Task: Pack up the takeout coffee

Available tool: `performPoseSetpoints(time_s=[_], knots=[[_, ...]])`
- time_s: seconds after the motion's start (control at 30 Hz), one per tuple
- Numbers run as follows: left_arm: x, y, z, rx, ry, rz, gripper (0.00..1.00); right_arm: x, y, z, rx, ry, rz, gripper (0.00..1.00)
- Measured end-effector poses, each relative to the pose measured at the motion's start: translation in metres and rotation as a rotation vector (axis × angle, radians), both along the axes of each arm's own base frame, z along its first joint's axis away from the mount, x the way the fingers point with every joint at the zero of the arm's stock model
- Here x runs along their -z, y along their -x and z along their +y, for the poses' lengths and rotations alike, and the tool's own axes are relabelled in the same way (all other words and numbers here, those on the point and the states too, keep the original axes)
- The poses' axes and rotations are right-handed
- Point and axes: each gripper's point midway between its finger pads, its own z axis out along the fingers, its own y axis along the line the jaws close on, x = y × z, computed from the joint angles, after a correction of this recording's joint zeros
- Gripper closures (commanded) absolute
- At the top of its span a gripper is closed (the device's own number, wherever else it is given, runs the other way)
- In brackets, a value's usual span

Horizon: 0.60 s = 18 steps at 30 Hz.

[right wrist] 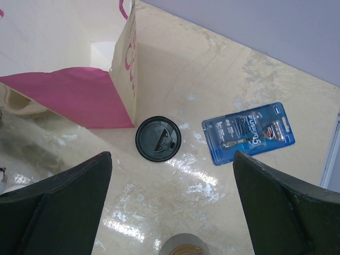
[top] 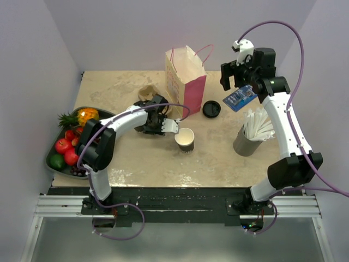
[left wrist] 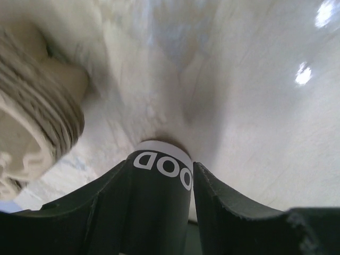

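The cup [top: 185, 140] stands lidless on the counter [top: 142, 161], between the fingers of the left claw [left wrist: 161, 168]. The claw is half closed on it, both fingers against its dark wall. Left of that claw is a blurred pale ribbed shape, perhaps a carrier. The right claw [right wrist: 171, 158] hangs wide open and empty. The lid [right wrist: 158, 139] lies below it, the bag [right wrist: 79, 93] to its left and the razor pack [right wrist: 248, 133] to its right.
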Motion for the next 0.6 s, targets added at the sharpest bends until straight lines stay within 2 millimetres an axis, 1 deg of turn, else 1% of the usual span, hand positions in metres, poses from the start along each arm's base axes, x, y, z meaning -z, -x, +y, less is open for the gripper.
performPoseSetpoints(time_s=[0.07, 0.2, 0.23, 0.3, 0.37, 0.47, 0.6], knots=[[0.000, -0.004, 0.013, -0.029, -0.020, -0.007, 0.46, 0.000, 0.000, 0.000, -0.001, 0.000, 0.000, 0.01], [0.007, -0.004, 0.037, -0.071, -0.054, 0.009, 0.46, 0.000, 0.000, 0.001, -0.006, -0.003, 0.000, 0.01], [0.008, -0.004, 0.042, -0.079, -0.060, 0.016, 0.46, 0.000, 0.000, 0.002, -0.009, -0.005, 0.001, 0.01], [0.009, -0.003, 0.045, -0.085, -0.061, 0.021, 0.46, 0.000, 0.001, 0.003, -0.015, -0.008, 0.002, 0.01], [0.008, -0.002, 0.041, -0.079, -0.047, 0.024, 0.46, 0.000, 0.001, 0.003, -0.017, -0.009, 0.002, 0.01], [0.004, 0.002, 0.030, -0.067, -0.017, 0.033, 0.46, 0.000, 0.001, 0.003, -0.017, -0.009, 0.003, 0.01], [-0.006, 0.003, 0.007, -0.048, 0.043, 0.030, 0.46, 0.000, 0.001, 0.003, -0.017, -0.008, 0.003, 0.01]])
